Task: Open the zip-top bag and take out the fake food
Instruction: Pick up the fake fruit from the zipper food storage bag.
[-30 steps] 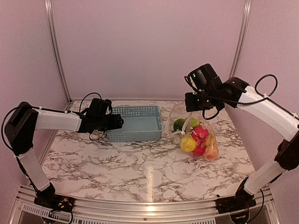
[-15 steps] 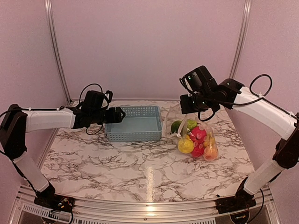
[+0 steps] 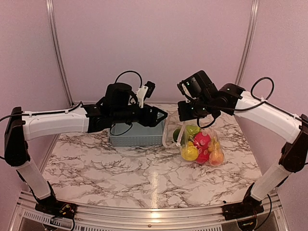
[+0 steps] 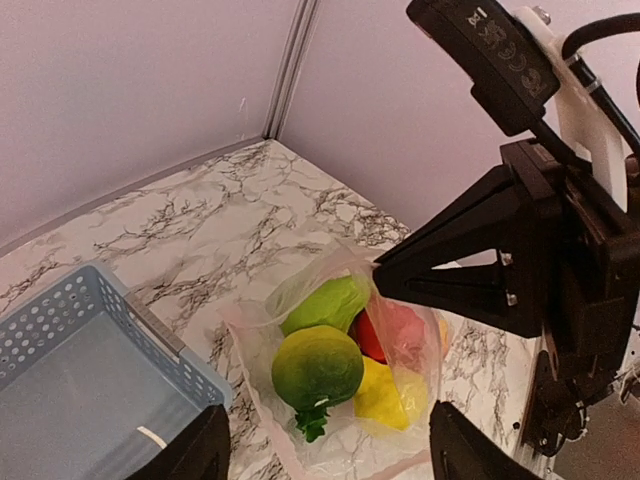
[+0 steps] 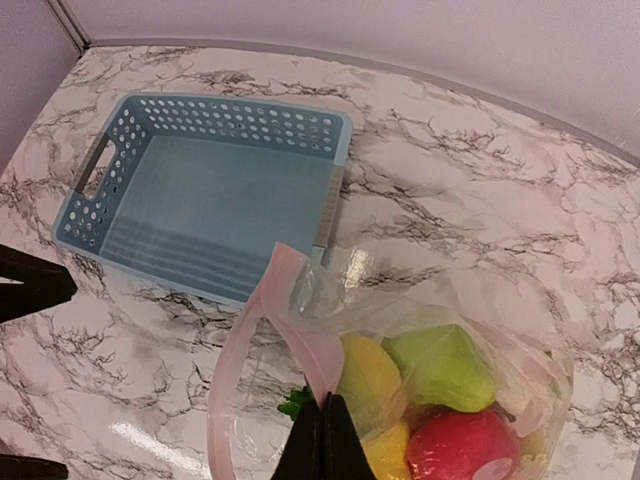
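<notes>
Right now, zip-top bag (image 3: 192, 139): on the right half of the tabletop (image 3: 120, 178), just beside the right end of the blue basket; its top edge is drawn up while the loaded bottom lies on the marble; the pale pink zipper strip (image 5: 285, 330) curls out in a loop, so the mouth looks partly agape.
Fake food (image 3: 201, 147): all inside the bag, heaped together; a dark green round piece (image 4: 315, 365) lies nearest the basket, with a lighter green one (image 4: 325, 300) behind it; a red one (image 4: 395, 330) and a yellow one (image 4: 385, 395) press against them; an orange-tinted piece (image 3: 217, 155) sits at the far right of the heap.
Right jaws: together, clamped on the zipper strip at the bag's upper edge; the pinch shows plainly from the right wrist, where the plastic runs up between the dark fingertips (image 5: 308, 450).
Right arm (image 3: 260, 108): reaching in from the right, its head above the bag.
Left jaws: apart, nothing between them; the two fingertips (image 4: 190, 450) stand at either side of the left wrist view with the bag framed between; held in the air over the basket's right end, pointing at the bag, near the right jaws; not touching the plastic, as far as I can tell.
Left arm (image 3: 57, 122): stretched across the basket, hiding much of it from above.
Blue basket (image 5: 220, 200): light blue, perforated walls; flat on the tabletop towards the back, left of the bag.
</notes>
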`<state>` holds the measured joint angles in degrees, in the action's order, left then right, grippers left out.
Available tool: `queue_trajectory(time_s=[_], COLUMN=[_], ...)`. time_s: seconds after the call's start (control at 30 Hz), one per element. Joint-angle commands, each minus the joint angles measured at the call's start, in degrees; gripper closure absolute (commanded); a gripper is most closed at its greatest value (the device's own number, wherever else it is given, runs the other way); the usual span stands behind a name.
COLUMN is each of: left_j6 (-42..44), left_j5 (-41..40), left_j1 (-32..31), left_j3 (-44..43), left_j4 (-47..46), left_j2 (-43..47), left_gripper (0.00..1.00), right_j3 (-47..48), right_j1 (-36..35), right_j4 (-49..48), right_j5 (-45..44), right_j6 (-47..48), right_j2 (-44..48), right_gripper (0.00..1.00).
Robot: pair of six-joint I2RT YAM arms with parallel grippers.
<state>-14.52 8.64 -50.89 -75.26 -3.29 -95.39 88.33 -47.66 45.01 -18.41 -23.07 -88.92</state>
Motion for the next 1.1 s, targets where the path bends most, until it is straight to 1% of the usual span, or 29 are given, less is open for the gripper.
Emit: queue_trajectory(time_s=[0.0,0.3,0.37,0.47,0.53,0.6,0.73,0.83,0.93,1.07], left_j6=[0.4,-3.2,-3.0,-3.7,-4.1,-4.1,-4.2,-4.7,-4.7,-4.5], left_j5=[3.4,3.7,2.9,2.3,1.3,-0.5,-4.9,-7.7,-9.4,-8.9], left_j1=[-2.2,-5.5,-6.3,-6.8,-7.1,-7.2,-7.2,-7.3,-7.3,-7.4], left_j3=[-4.1,-10.9,-12.1,-13.2,-13.7,-14.9,-18.3,-19.5,-19.8,-20.8], left_j4=[-0.5,-0.6,0.0,0.8,1.1,2.0,6.2,7.6,7.5,7.9], left_j2=[-6.3,-15.2,-16.7,-18.7,-20.0,-21.6,-24.6,-26.0,-26.8,-28.3], left_gripper=[0.31,0.43,0.44,0.50,0.50,0.49,0.39,0.33,0.27,0.25], right_j3=[0.5,-0.4,-0.6,-0.9,-1.0,-0.8,-0.5,-0.5,-0.4,-0.6], right_j1=[-1.1,-1.4,-1.4,-1.5,-1.5,-1.8,-2.1,-2.1,-2.1,-2.1], right_j4=[-2.7,-3.1,-3.1,-3.1,-3.3,-3.4,-3.3,-3.0,-2.8,-2.7], right_j5=[1.0,1.8,1.7,1.7,2.0,2.1,1.9,1.7,1.5,1.2], right_j6=[-2.1,-3.3,-3.4,-3.7,-3.8,-3.8,-3.9,-4.0,-4.2,-4.3], right_j2=[1.2,3.4,3.8,4.1,4.2,4.2,4.1,4.6,5.2,5.9], right_gripper=[1.00,1.00,1.00,1.00,1.00,1.00,1.00,1.00,1.00,1.00])
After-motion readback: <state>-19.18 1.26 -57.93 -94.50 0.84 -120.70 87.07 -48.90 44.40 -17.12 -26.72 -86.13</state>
